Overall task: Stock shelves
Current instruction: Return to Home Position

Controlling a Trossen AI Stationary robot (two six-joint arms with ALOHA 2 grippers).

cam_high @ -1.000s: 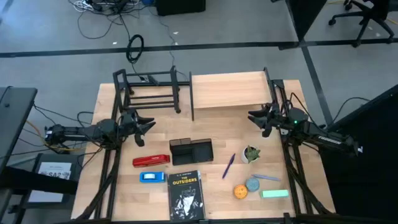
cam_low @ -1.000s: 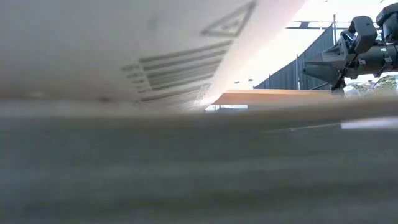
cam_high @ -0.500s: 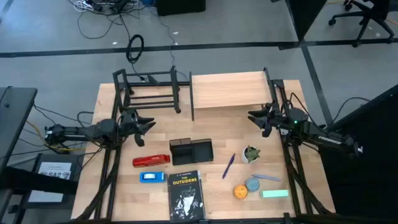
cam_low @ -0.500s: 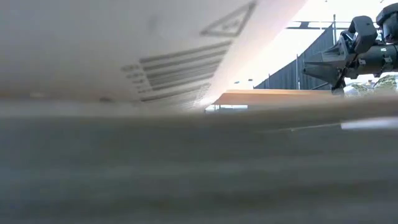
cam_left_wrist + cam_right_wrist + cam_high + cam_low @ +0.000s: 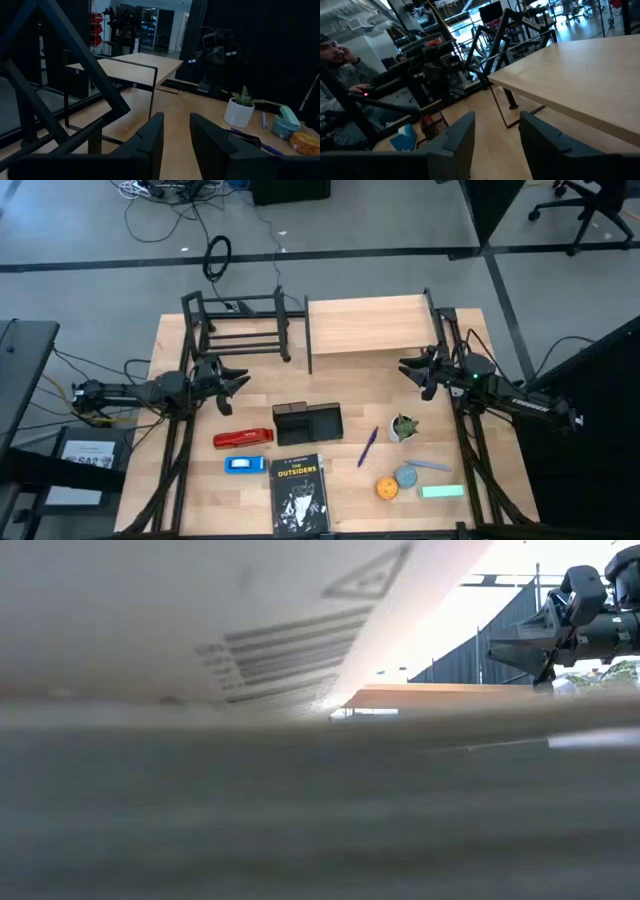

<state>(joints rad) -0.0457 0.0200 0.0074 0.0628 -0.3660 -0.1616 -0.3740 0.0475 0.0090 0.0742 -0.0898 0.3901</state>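
Overhead, a wooden worktop [image 5: 340,395]. At its far edge stands the plank shelf [image 5: 365,325], top bare. The black rack [image 5: 243,325], just beside the shelf, is also bare. The right gripper [image 5: 405,367] hangs near the shelf's front corner, the left gripper [image 5: 240,380] well apart from it; both have fingers parted, empty. A book [image 5: 297,492], organizer [image 5: 308,422] and stapler [image 5: 243,438] lie before the shelf, so stocking looks undone.

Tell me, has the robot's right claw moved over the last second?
No. The right gripper sits at the same spot, off the front corner of the wooden shelf.
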